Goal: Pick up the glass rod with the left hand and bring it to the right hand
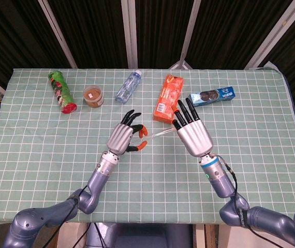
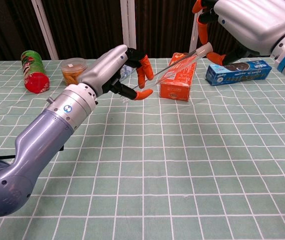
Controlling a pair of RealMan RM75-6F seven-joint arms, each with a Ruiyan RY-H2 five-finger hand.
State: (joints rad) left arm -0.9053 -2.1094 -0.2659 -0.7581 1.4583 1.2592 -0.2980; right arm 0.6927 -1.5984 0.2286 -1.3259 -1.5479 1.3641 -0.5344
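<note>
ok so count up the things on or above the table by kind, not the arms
Cans: 1
Jars: 1
Bottles: 1
Boxes: 2, orange and blue
Glass rods: 1
Total: 6

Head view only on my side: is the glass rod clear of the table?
Observer: Yes. The chest view shows the glass rod in the air above the cloth.
Operator: Level?
Observer: No, tilted. The left hand pinches the low end, and the high end is up at the right hand.
Operator: Right hand gripping it?
Observer: Yes. The tip sits by its fingers, and finger and thumb close on it.
</note>
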